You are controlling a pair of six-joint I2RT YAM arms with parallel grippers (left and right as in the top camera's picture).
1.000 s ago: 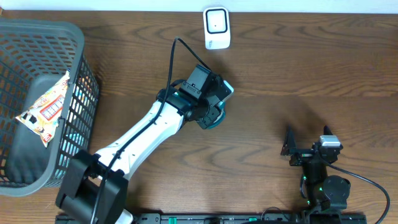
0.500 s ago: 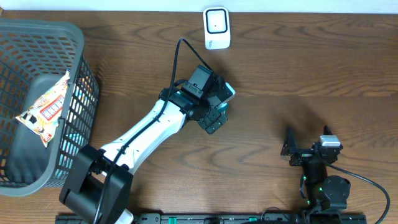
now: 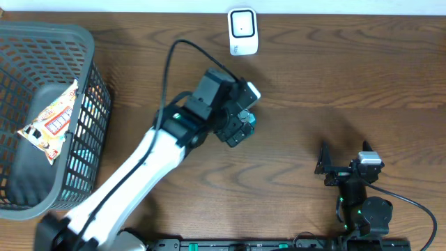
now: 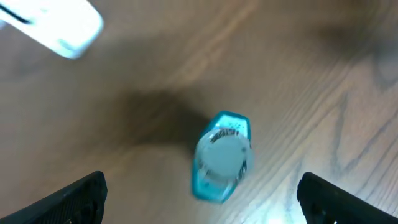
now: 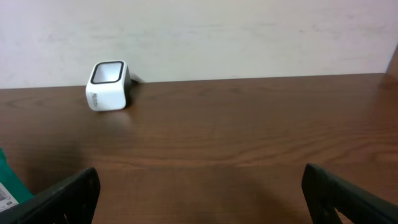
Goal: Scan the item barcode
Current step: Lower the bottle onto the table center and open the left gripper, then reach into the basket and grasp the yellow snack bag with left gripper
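Observation:
The item is a small teal bottle (image 4: 222, 155) with a pale cap, standing free on the wooden table, seen blurred from above in the left wrist view. My left gripper (image 4: 199, 202) hangs over it, open, its dark fingertips (image 4: 71, 199) far apart and touching nothing. Overhead, the left gripper (image 3: 239, 115) hides most of the bottle (image 3: 251, 119). The white barcode scanner (image 3: 243, 31) stands at the table's far edge, and shows as scanner (image 5: 109, 78) and scanner (image 4: 59, 28). My right gripper (image 5: 202, 205) is open and empty near the front right, right gripper (image 3: 326, 166). A teal edge of the bottle (image 5: 9, 183) shows at its left.
A grey plastic basket (image 3: 87, 111) fills the left side, with a snack packet (image 3: 50, 122) lying in it. A pale wall (image 5: 249, 31) rises right behind the scanner. Bare wood lies between the two arms.
My left gripper has opened and let go of the teal bottle, which now stands on the table. The left arm has lifted. The right arm has not moved.

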